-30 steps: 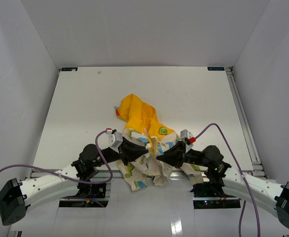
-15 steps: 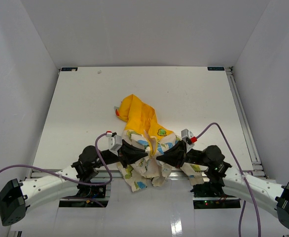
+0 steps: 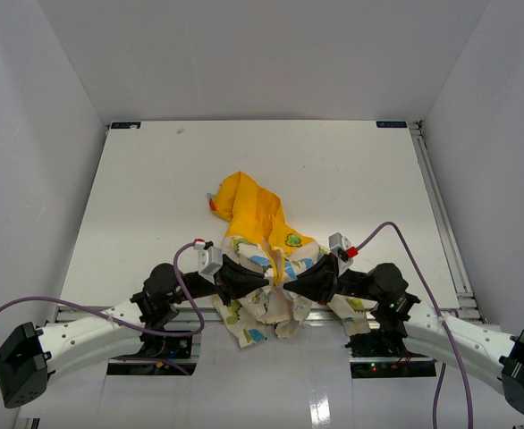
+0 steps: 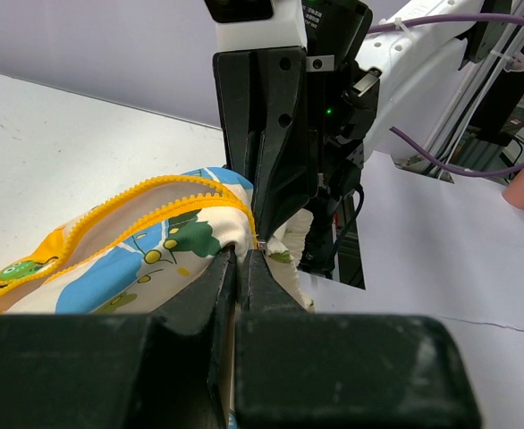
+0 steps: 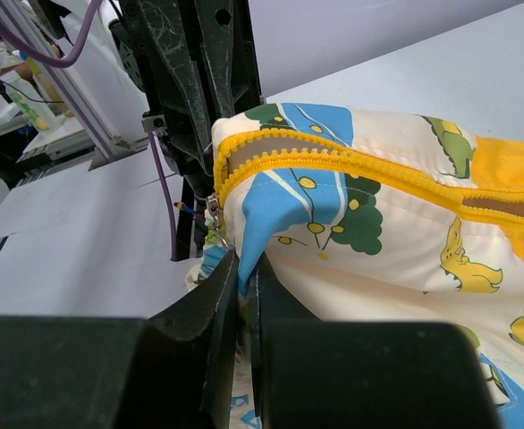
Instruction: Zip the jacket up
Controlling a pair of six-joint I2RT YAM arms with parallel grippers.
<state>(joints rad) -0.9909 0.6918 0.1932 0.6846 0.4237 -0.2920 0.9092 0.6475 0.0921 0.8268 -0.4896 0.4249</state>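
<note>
The jacket (image 3: 260, 234) lies bunched at the middle of the bench's (image 3: 146, 188) near edge, its yellow hood (image 3: 244, 201) towards the far edge and its printed hem hanging past the near one, so its long axis runs straight away from the arms. The left jaws are pinched tight on cream fabric at the bottom of the zipper strip (image 4: 155, 198). The right jaws are clamped on the facing front panel just beside them, so both arms look equally near the zipper's low end, which I'd judge must be drawn hoodward.

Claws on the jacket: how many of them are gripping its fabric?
2. The left claw pinches the jacket at its near edge from the left; the right claw pinches it from the right.
</note>
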